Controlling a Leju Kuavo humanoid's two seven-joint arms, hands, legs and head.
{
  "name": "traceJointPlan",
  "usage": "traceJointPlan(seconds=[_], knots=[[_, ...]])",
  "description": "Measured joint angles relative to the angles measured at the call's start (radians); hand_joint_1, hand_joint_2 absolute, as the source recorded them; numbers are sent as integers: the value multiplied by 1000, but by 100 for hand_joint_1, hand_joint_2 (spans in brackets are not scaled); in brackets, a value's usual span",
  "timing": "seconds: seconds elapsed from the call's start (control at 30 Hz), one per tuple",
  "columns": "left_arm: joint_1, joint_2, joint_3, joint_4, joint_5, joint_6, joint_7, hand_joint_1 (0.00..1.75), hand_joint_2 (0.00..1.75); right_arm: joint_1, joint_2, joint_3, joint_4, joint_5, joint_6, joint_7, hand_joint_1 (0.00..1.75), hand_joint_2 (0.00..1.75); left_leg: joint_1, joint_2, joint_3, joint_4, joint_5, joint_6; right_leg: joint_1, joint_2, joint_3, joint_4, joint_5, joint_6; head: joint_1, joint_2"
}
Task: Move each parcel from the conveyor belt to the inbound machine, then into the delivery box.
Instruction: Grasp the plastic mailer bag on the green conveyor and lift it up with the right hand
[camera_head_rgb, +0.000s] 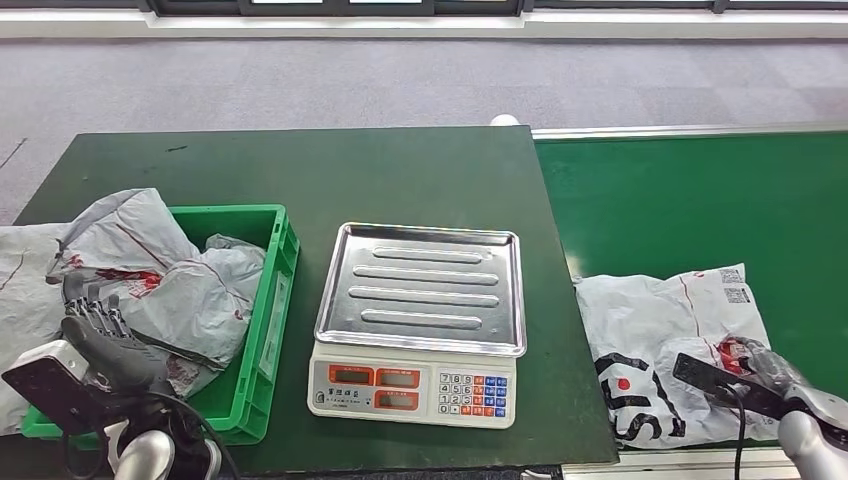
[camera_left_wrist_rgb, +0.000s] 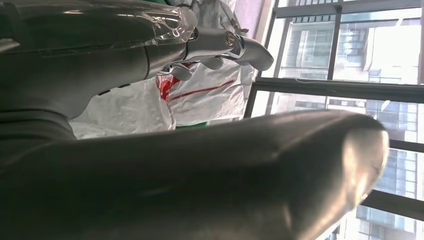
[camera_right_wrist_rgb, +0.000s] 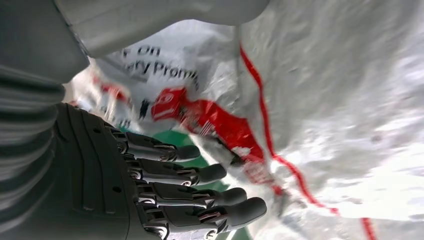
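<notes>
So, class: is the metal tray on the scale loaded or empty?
Empty. The head view shows the scale's tray bare, its ridges fully visible. One parcel lies on the belt; others sit in the green box.

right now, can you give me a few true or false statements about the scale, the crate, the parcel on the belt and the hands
1. The scale's tray has a parcel on it. False: the tray is bare.
2. The green crate holds grey parcels. True.
3. A white parcel lies on the conveyor belt. True.
4. The scale stands on the belt. False: it stands on the dark green table, beside the belt.
5. The right hand is over the crate. False: it is at the white parcel on the belt; the left hand is over the crate.
</notes>
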Motion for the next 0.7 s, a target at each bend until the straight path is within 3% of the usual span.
traceJointPlan(seconds=[0.03,0.17,0.4,0.7], knots=[[0,0,0,0,1,-3,3,0,0,-10,8,10,14,-10,6,-12,1,175,0,1,0,0,0,0,0,0,0,0,0,0,0,0],[-10,-6,0,6,-1,-16,15,0,0,-46,67,65,82,-28,16,-43,175,175,1,2,0,0,0,0,1,1,-1,0,0,0,0,0],[-40,-10,-2,40,-1,-32,28,0,0,-139,154,180,203,-39,22,-121,175,175,9,16,12,0,-6,-7,7,16,8,-4,0,-4,0,0],[-44,-9,-1,54,15,-33,27,0,0,-204,175,292,260,-48,4,-160,175,175,14,20,22,0,-8,-8,12,19,20,-8,2,-5,0,0]])
